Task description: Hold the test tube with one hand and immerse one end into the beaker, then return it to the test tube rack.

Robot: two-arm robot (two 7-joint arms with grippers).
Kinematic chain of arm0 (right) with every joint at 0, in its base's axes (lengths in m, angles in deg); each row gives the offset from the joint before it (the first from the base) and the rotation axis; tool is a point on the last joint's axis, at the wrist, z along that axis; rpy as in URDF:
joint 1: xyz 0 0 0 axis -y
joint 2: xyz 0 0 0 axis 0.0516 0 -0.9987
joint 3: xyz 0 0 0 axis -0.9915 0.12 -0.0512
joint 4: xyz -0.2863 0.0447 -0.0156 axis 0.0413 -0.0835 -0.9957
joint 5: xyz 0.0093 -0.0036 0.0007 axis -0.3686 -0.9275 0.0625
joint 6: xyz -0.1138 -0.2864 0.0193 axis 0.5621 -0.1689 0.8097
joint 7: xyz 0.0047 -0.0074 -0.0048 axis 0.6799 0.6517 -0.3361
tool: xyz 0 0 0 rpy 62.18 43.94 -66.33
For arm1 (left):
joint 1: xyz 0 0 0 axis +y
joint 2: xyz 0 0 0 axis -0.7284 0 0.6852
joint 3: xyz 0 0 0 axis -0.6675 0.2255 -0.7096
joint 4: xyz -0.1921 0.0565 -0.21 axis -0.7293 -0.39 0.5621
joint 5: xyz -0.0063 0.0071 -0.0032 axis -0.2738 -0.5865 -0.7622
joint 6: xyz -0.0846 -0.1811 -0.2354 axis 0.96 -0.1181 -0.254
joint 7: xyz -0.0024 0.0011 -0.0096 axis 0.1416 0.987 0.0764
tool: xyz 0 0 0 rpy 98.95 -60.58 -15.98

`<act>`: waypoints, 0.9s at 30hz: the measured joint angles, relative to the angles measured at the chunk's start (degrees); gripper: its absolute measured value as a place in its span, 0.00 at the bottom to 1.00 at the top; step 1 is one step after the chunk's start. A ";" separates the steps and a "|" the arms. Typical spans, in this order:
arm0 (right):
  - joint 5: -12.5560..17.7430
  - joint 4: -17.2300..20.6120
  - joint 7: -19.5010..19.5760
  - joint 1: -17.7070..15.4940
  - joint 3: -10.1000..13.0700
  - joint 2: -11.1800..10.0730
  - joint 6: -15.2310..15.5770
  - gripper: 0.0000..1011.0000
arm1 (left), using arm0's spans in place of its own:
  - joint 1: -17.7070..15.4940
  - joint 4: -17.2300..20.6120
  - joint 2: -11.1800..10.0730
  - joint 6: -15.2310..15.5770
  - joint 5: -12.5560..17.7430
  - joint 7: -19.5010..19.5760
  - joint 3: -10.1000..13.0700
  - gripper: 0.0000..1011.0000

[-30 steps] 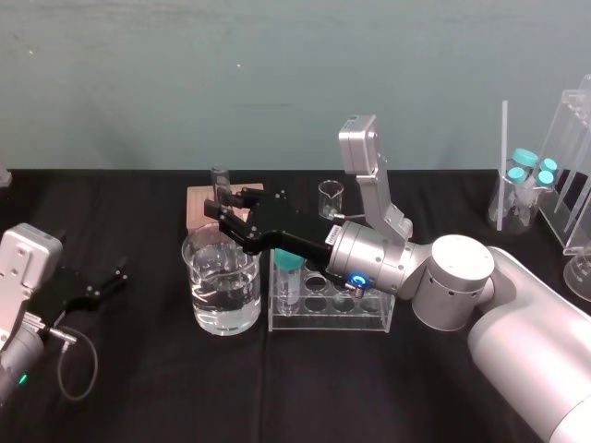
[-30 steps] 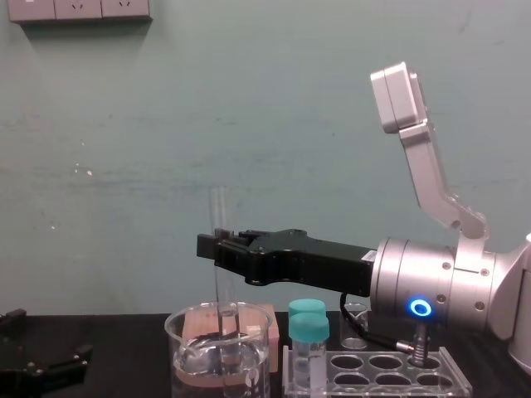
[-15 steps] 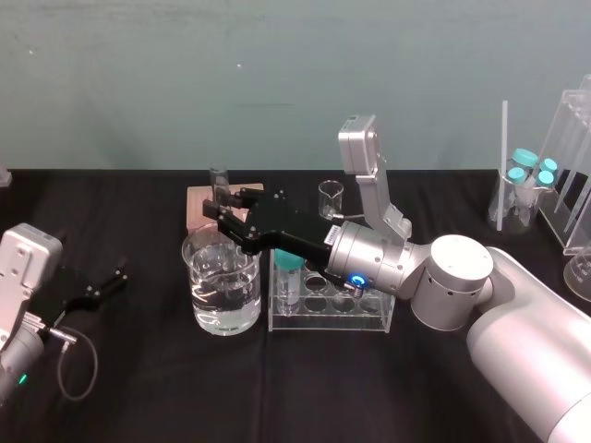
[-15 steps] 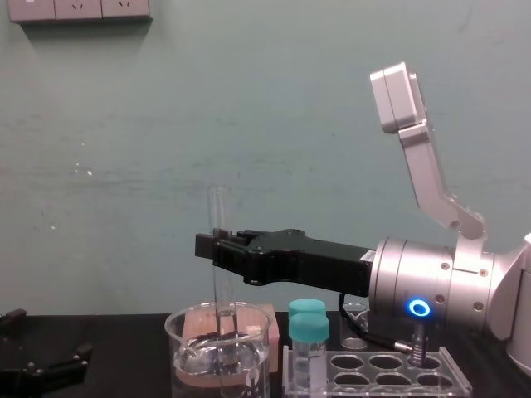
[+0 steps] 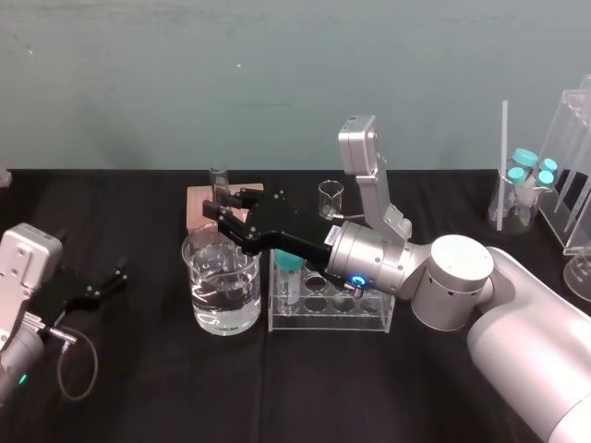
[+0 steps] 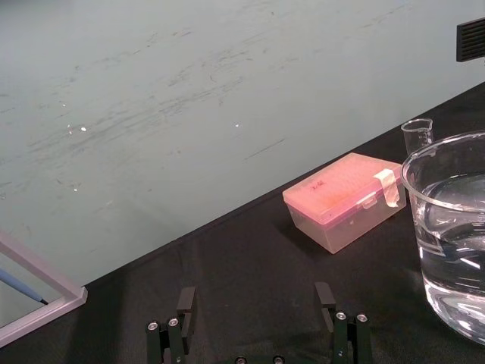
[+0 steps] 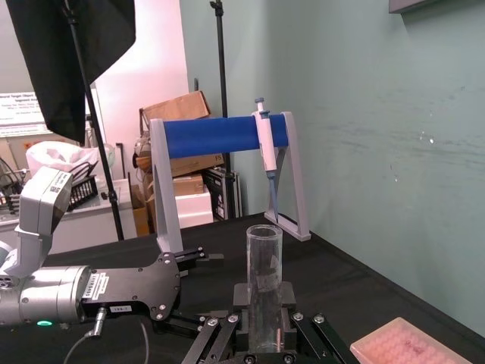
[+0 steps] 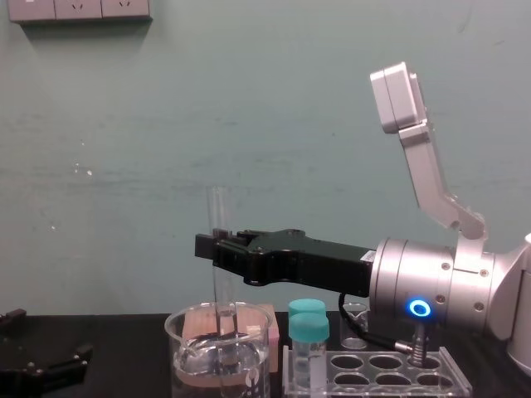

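Observation:
My right gripper (image 5: 220, 209) is shut on the test tube (image 5: 219, 175), a long clear tube held upright over the beaker (image 5: 222, 295). In the chest view the test tube (image 8: 218, 215) rises above the black fingers (image 8: 207, 246) and runs down inside the water-filled beaker (image 8: 187, 365). I cannot tell whether its end touches the water. The right wrist view has the test tube (image 7: 264, 280) clamped between the fingers. The clear test tube rack (image 5: 332, 323) stands just right of the beaker. My left gripper (image 5: 100, 286) rests open on the table at the left, empty.
A teal-capped vial (image 5: 289, 272) stands in the rack's left end. A pink tip box (image 5: 197, 205) sits behind the beaker, and a tiny beaker (image 5: 331, 197) behind the rack. More vials (image 5: 533, 171) and a clear stand are at the far right. The black table in front is free.
My right gripper with the test tube has stayed where it was. The left arm has not moved.

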 joint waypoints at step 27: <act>0.24 4.83 0.94 -0.02 1.47 -0.89 -2.20 0.22 | 0.00 0.00 0.00 0.00 0.00 0.00 0.00 0.99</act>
